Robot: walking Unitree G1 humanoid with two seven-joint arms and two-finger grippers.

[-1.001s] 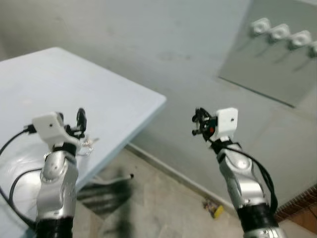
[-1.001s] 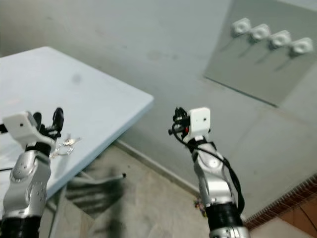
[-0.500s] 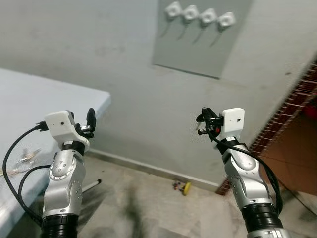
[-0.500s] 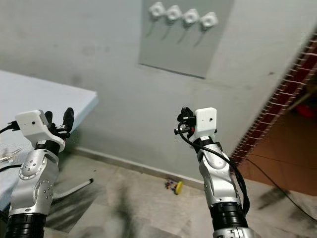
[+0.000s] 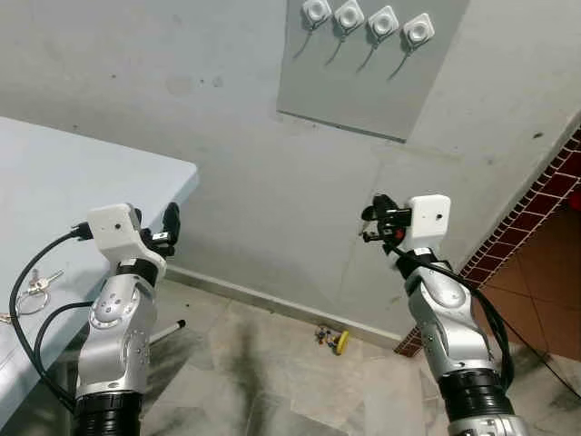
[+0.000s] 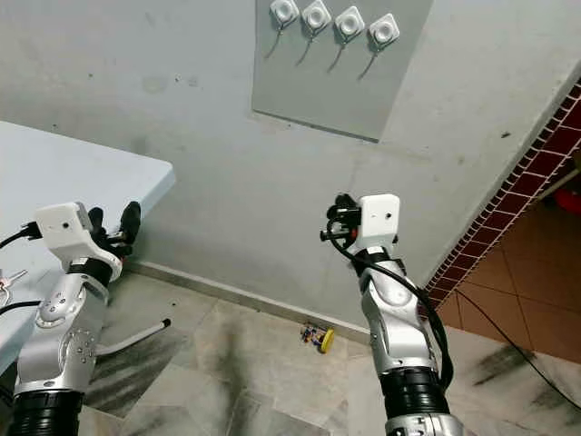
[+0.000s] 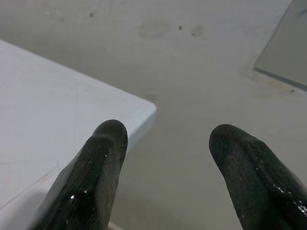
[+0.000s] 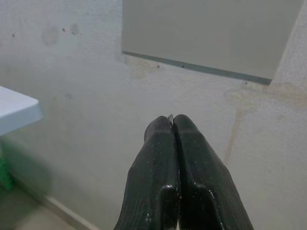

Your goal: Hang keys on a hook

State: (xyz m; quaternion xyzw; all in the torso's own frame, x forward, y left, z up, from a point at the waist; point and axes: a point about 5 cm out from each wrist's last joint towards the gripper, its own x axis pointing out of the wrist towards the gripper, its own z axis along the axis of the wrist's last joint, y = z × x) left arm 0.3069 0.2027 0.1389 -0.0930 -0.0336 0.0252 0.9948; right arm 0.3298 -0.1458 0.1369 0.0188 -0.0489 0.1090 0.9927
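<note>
Now, view swung from table (image 5: 82, 182) toward hooks (image 5: 368, 20). Keys (image 5: 32, 289) left on table beside left gripper (image 7: 165, 158), spread wide, empty. Right gripper (image 8: 172, 125) pinched closed below hooks. Key in its grip.

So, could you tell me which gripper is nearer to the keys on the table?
Left. The left gripper hovers just past the table edge near the keys; the right gripper is far across.

4 white hooks (image 5: 368, 22) on a grey wall panel (image 5: 363, 68), keys (image 5: 32, 286) on the table (image 5: 64, 200).
</note>
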